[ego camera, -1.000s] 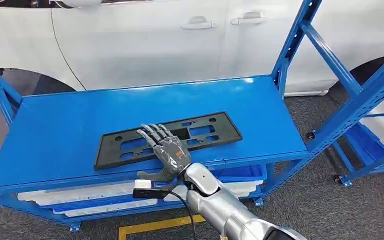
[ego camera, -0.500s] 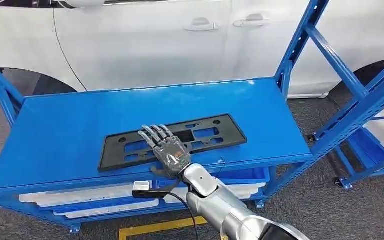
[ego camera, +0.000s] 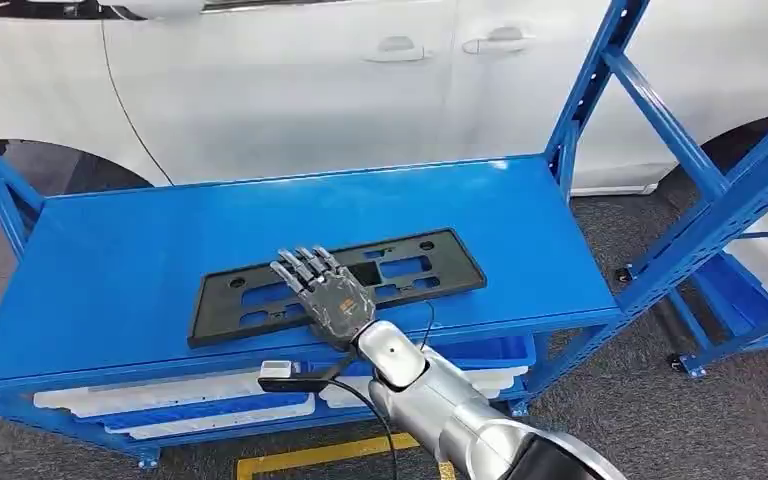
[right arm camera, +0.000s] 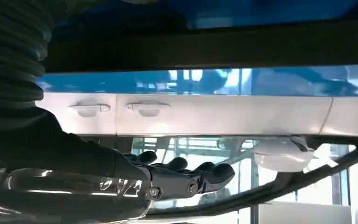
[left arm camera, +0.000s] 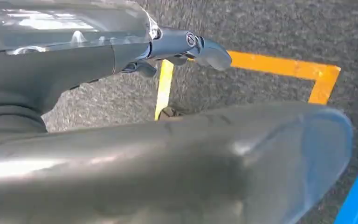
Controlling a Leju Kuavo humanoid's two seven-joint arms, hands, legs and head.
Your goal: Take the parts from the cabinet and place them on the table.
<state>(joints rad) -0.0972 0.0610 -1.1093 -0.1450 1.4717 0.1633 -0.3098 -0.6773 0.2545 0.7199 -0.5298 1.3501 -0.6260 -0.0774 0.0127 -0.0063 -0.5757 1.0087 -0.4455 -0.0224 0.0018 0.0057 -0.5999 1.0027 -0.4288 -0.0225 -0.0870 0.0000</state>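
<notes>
Blue shelf [ego camera: 140, 270], right robot hand [ego camera: 326, 296] flat, fingers extended, above black plate frame [ego camera: 415, 268]

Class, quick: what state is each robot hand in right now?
Left hand: open, gripping nothing.
Right hand: open, fingers spread flat over the black rectangular plastic plate, gripping nothing.

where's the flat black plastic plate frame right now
In the head view the flat black plastic plate frame lies on the blue metal shelf, near its front edge, with the right hand hovering above it.
</notes>
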